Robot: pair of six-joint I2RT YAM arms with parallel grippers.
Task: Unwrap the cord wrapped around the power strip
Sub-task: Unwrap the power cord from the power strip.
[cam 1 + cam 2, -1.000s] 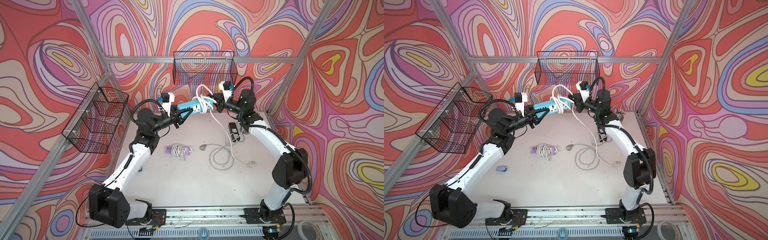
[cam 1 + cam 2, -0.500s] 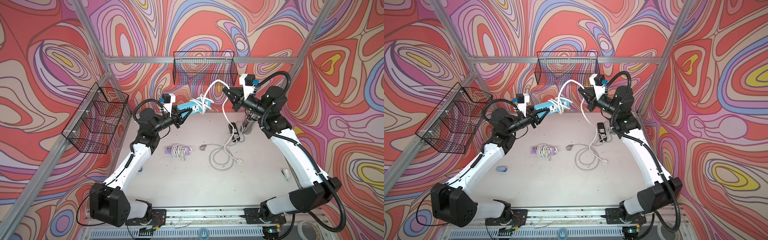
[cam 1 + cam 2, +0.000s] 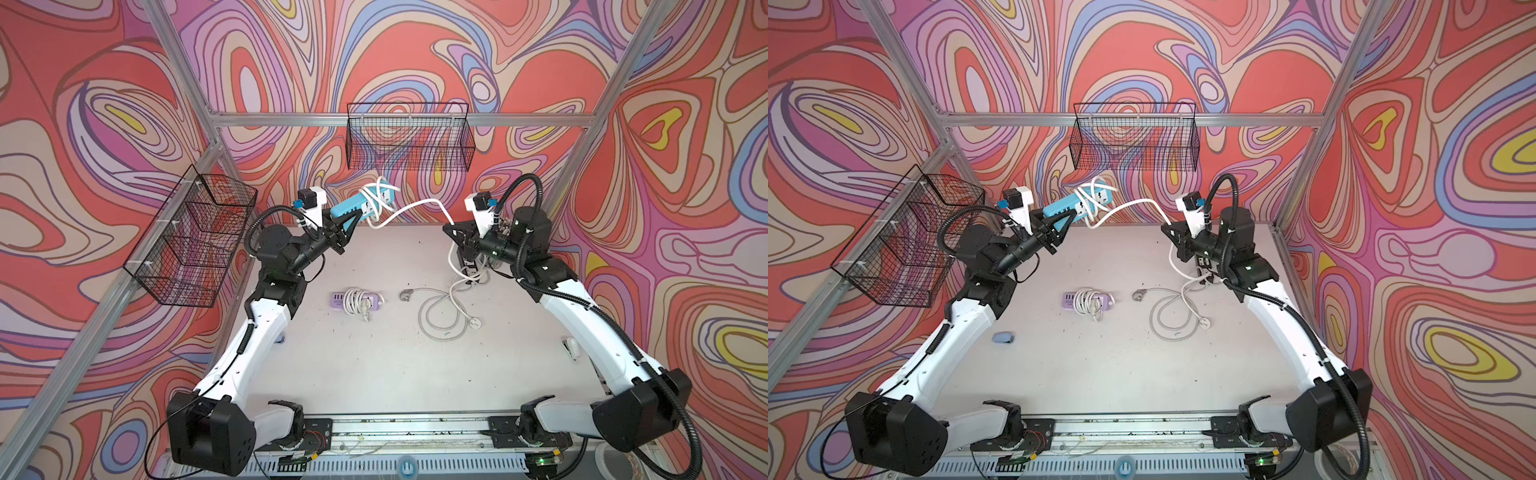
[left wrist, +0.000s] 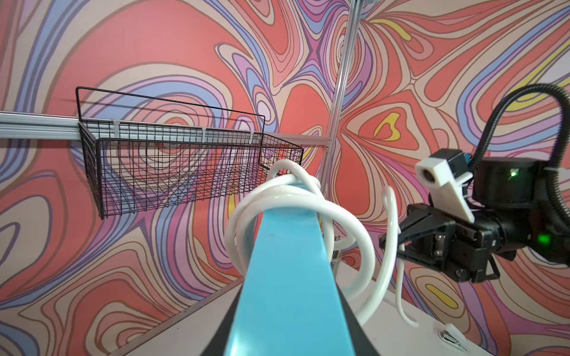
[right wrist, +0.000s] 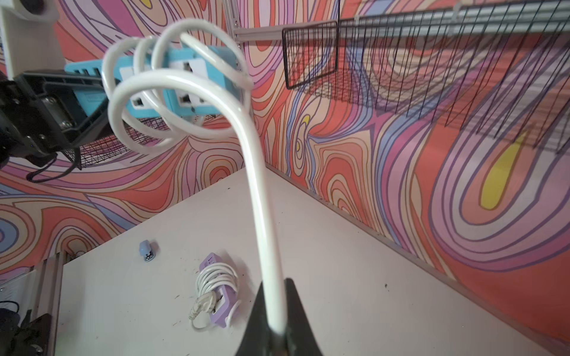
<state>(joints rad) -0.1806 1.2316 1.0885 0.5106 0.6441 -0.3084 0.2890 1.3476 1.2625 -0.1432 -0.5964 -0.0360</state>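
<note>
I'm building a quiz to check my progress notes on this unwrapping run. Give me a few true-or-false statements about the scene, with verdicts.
1. The left gripper holds the blue power strip up off the table. True.
2. The white cord is fully off the blue power strip. False: several loops circle it.
3. The right gripper is closed on the white cord. True.
4. The purple power strip sits in a wire basket. False: it lies on the table with its cord wrapped around it.

The power strip [image 3: 347,206] hangs above the table [image 3: 374,365] (far edge), cord [image 3: 419,203] reaching right hand [image 3: 451,232].
</note>
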